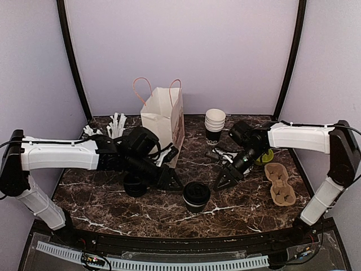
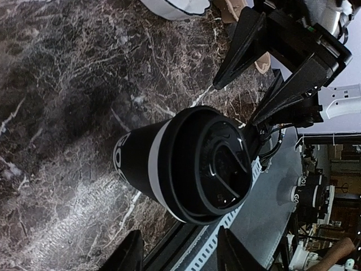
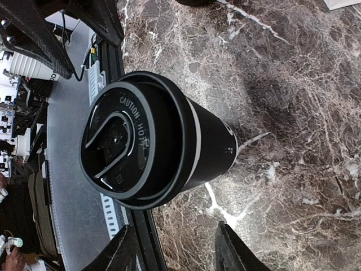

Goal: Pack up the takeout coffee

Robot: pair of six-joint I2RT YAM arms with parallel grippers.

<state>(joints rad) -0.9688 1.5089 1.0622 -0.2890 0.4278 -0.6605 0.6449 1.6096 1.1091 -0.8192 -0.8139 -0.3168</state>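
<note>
Risk: left end effector (image 1: pixel 176 182), right end effector (image 1: pixel 221 182), jaws apart, empty, flank same lidded black paper cup (image 1: pixel 196 196) on marble desk (image 1: pixel 113 212); converging, may collide, tip cup.

Small black paper cup w/ black plastic lid (image 1: pixel 196 196): black body, thin white band just under the lid, white lettering on the side. The lid's raised text is the same black as the lid. Marble tabletop (image 1: pixel 248 212): dark brown w/ white veins. Tall paper bag (image 1: pixel 162 116): white, pink handles, reddish print down one side. Stack of lidless paper cups (image 1: pixel 215 125): white inside, bottom one black outside. Moulded cardboard cup carrier (image 1: pixel 280 183): tan. Arms: white shells, black joints. Left gripper (image 1: pixel 174 182) & right gripper (image 1: pixel 224 182): black. Walls (image 1: pixel 180 51): pale lilac.
</note>
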